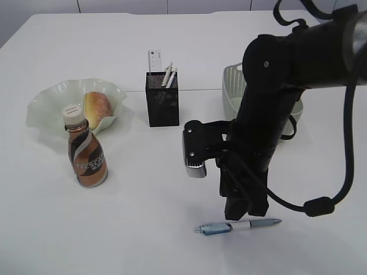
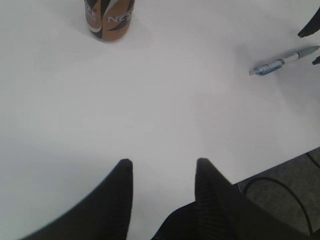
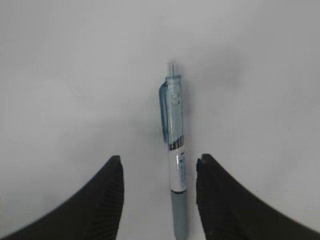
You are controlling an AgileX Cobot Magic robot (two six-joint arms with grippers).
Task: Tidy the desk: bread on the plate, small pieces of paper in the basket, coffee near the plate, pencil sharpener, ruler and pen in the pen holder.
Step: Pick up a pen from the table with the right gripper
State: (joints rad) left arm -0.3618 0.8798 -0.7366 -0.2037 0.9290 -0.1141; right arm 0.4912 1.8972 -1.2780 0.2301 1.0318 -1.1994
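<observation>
A blue and grey pen (image 1: 238, 226) lies on the white table at the front right. My right gripper (image 1: 237, 213) is open and points straight down over it. In the right wrist view the pen (image 3: 175, 150) lies between the two fingers (image 3: 159, 160), nearer the right one, and is not gripped. My left gripper (image 2: 162, 162) is open and empty, high over bare table. From there the pen (image 2: 282, 61) shows far right. Bread (image 1: 97, 109) lies on the green wavy plate (image 1: 49, 103). A coffee bottle (image 1: 86, 153) stands in front of the plate. No pencil sharpener or paper pieces are visible.
A black mesh pen holder (image 1: 162, 106) at centre back holds a clear ruler (image 1: 154, 60) and white sticks (image 1: 169, 75). A pale basket (image 1: 231, 86) stands behind my right arm, partly hidden. The table's front edge (image 2: 280, 162) runs near my left gripper, with cables below.
</observation>
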